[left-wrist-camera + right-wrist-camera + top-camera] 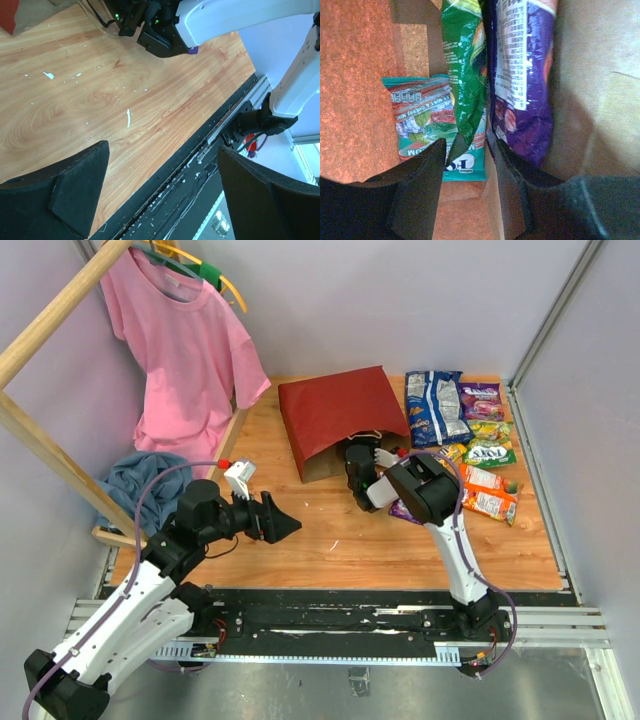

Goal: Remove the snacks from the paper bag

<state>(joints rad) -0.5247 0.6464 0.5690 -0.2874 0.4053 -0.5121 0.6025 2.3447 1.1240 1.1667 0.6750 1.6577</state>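
From above, the red paper bag (pixel 335 410) lay on its side at the table's (pixel 330 540) 12 o'clock, mouth facing 6 o'clock, with the right gripper (pixel 360 472) at that mouth. Loose snacks (pixel 470 440) lay at the bag's 3 o'clock. The left gripper (pixel 285 522) hung at 8 o'clock.

Left wrist: jaws spread wide above the wood.

Right wrist: half-closed jaws flanked the green packet's (pixel 462 65) tip, with 1 purple packet (pixel 520 75) at 3 o'clock and 1 teal packet (pixel 420 120) at 9 o'clock. Whether they pinched it, I could not tell.
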